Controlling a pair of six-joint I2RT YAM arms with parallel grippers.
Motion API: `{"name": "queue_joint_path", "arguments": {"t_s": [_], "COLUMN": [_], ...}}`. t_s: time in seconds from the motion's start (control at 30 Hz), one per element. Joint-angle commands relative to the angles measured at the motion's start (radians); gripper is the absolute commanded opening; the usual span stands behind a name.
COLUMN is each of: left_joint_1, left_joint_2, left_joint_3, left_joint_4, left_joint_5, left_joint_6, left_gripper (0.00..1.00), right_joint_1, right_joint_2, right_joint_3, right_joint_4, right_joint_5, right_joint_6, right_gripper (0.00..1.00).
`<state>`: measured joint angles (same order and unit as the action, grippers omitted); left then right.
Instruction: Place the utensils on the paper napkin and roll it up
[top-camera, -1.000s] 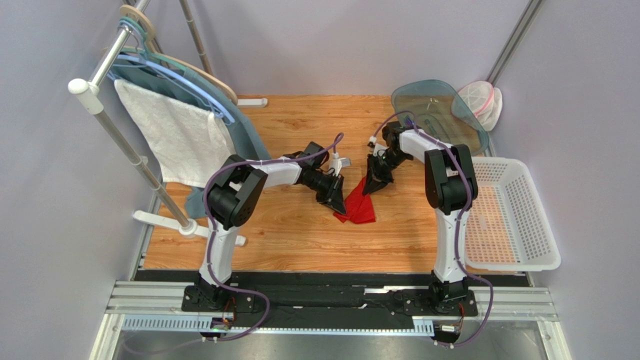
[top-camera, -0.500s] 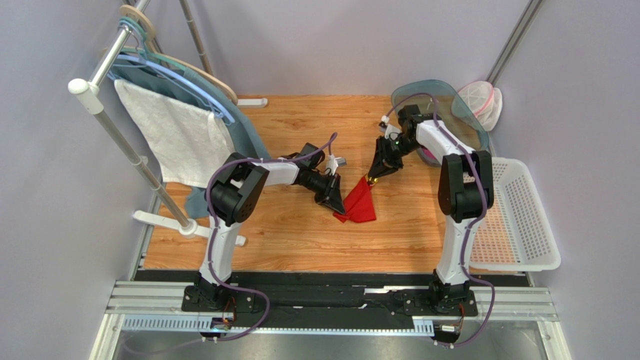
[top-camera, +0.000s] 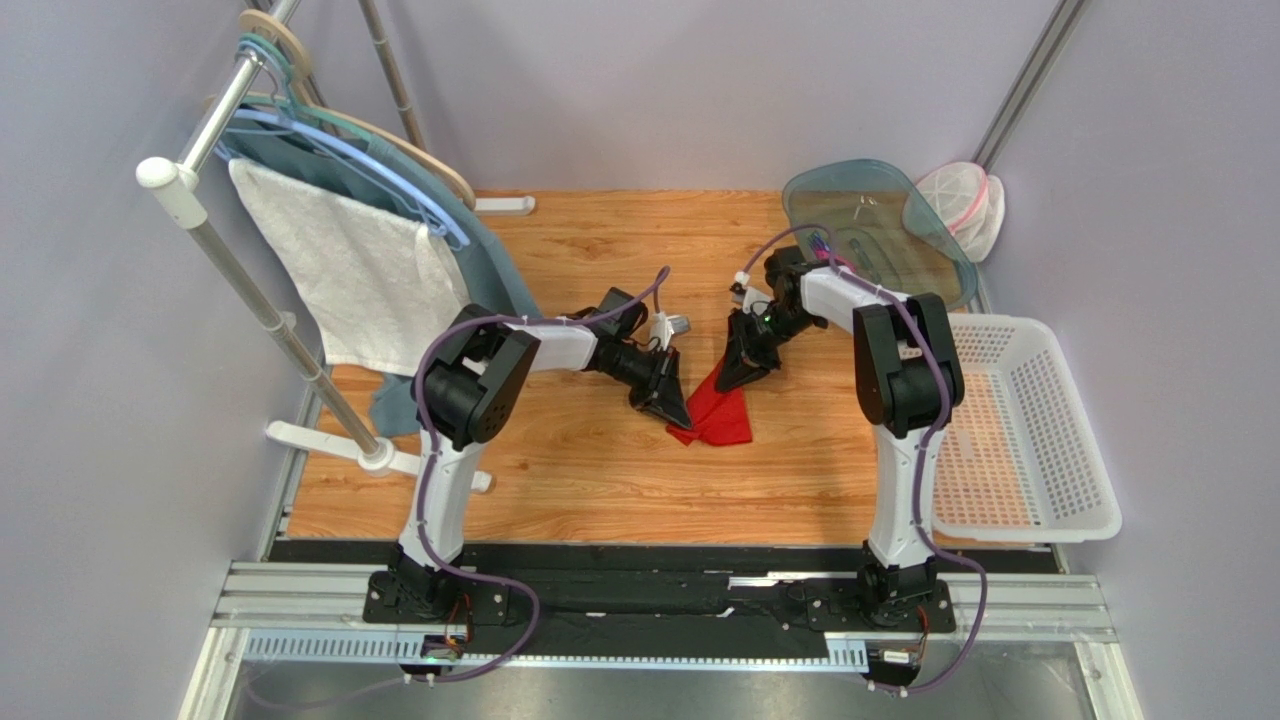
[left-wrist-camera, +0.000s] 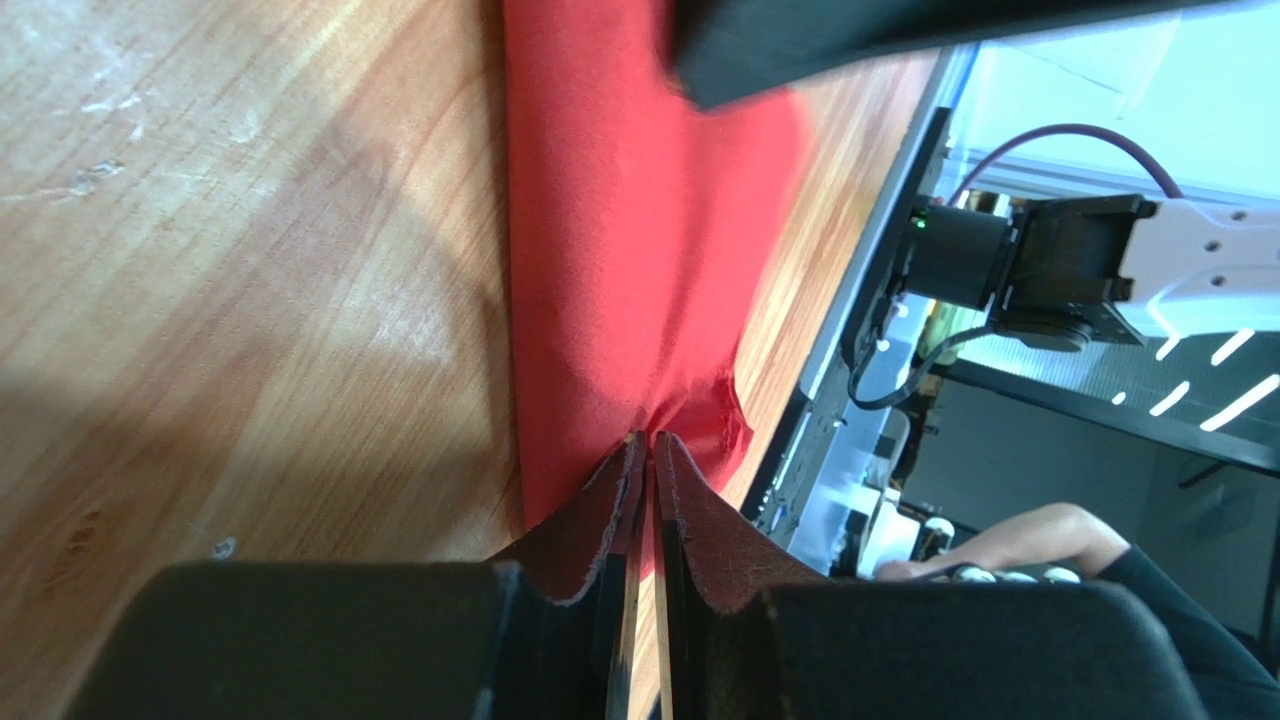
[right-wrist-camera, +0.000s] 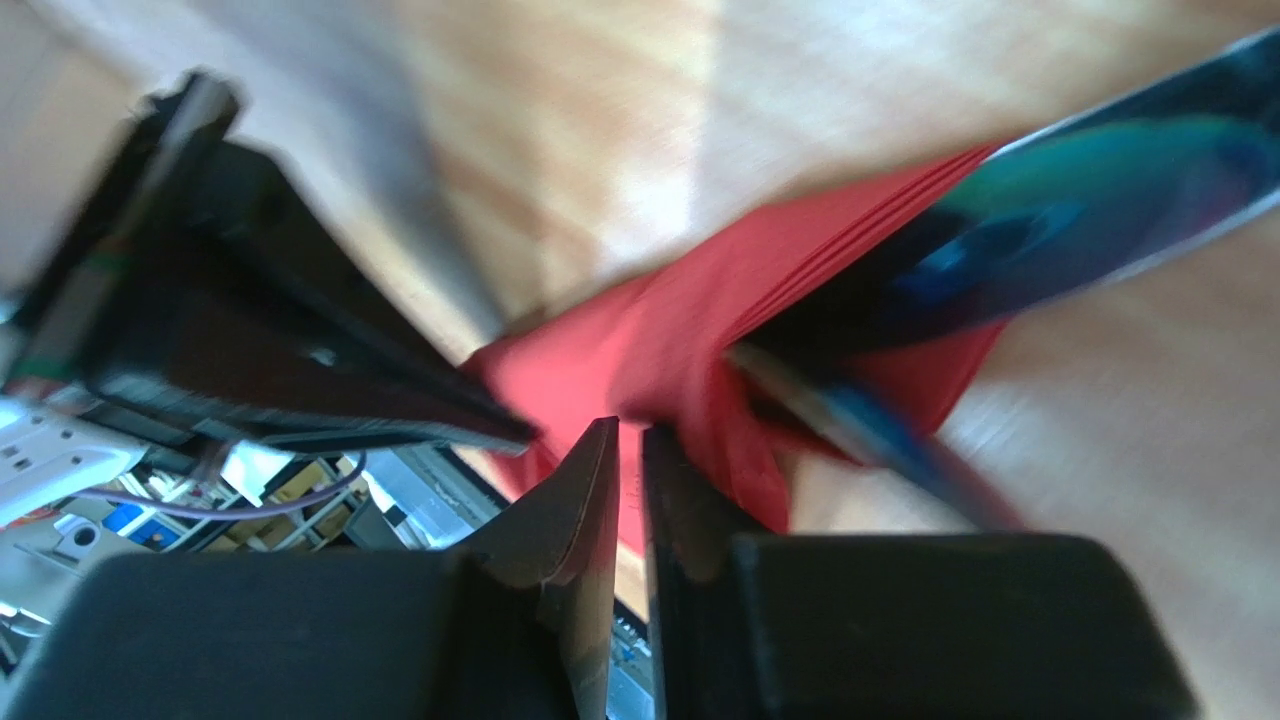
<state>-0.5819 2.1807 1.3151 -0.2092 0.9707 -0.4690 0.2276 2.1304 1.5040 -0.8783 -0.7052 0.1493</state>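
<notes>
I see a wooden table (top-camera: 571, 465) in my overhead view. At its left side, a rack pole (top-camera: 278, 323) carries a white towel (top-camera: 353, 285), a teal cloth (top-camera: 489, 270) and hangers (top-camera: 376, 143). A white perforated basket (top-camera: 1097, 480) sits at the right side. At the far right corner lies a translucent teal lid (top-camera: 872, 210), with a pink-rimmed mesh bag (top-camera: 962, 203) just beside it.

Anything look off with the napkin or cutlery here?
The paper napkin is bunched and creased, pinched by the left gripper and right gripper; a utensil juts out of its folds at an angle.
</notes>
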Motion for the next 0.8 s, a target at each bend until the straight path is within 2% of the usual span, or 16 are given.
{"name": "queue_joint_path", "arguments": {"t_s": [0.0, 0.13, 0.37, 0.57, 0.77], "left_joint_1": [0.010, 0.008, -0.041, -0.062, -0.047], "left_joint_2": [0.042, -0.031, -0.120, -0.110, -0.035], "left_joint_3": [-0.048, -0.074, -0.042, -0.050, -0.074], "left_joint_4": [0.025, 0.118, 0.122, 0.133, 0.113], "left_joint_5": [-0.075, -0.047, 0.019, 0.048, 0.033], "left_joint_6": [0.017, 0.003, -0.008, -0.030, -0.014], "left_gripper": [0.17, 0.23, 0.28, 0.27, 0.24], "right_joint_1": [-0.004, -0.002, 0.004, 0.006, 0.006], "right_joint_2": [0.042, 0.069, 0.089, 0.095, 0.099], "right_joint_3": [-0.004, -0.004, 0.005, 0.015, 0.035], "right_joint_4": [0.085, 0.096, 0.091, 0.085, 0.075], "right_joint_5": [0.009, 0.035, 0.067, 0.078, 0.085], "right_joint_6": [-0.007, -0.022, -0.039, -0.047, -0.054], "right_gripper": [0.14, 0.14, 0.12, 0.12, 0.12]}}
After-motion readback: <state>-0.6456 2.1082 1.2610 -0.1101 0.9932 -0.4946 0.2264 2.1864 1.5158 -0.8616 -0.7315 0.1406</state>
